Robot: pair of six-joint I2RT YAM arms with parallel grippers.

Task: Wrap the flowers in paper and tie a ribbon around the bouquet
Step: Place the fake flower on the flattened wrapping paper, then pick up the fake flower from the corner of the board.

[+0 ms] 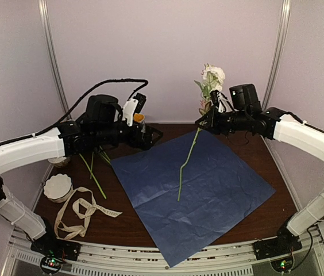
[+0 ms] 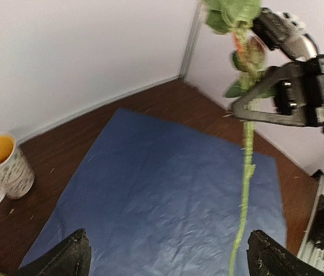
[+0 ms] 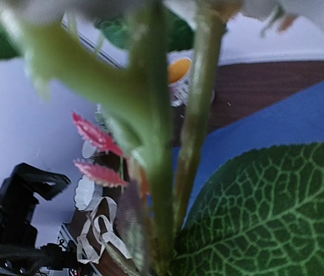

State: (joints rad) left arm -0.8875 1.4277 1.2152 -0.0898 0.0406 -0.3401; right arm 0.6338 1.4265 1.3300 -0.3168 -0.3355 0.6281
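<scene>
The paper (image 1: 208, 190) lies flat, ready as wrapping. The right gripper (image 1: 206, 122) pinches 1 flower (image 1: 189, 158) below its bloom, probably to lay it there; the left gripper (image 1: 152, 137) gapes wide, empty.

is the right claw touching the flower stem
Touching. The left wrist view shows the right claw shut around the flower stem, which hangs down from its grip.

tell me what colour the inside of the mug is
Orange-yellow inside the mug; clearest in the left wrist view.
</scene>
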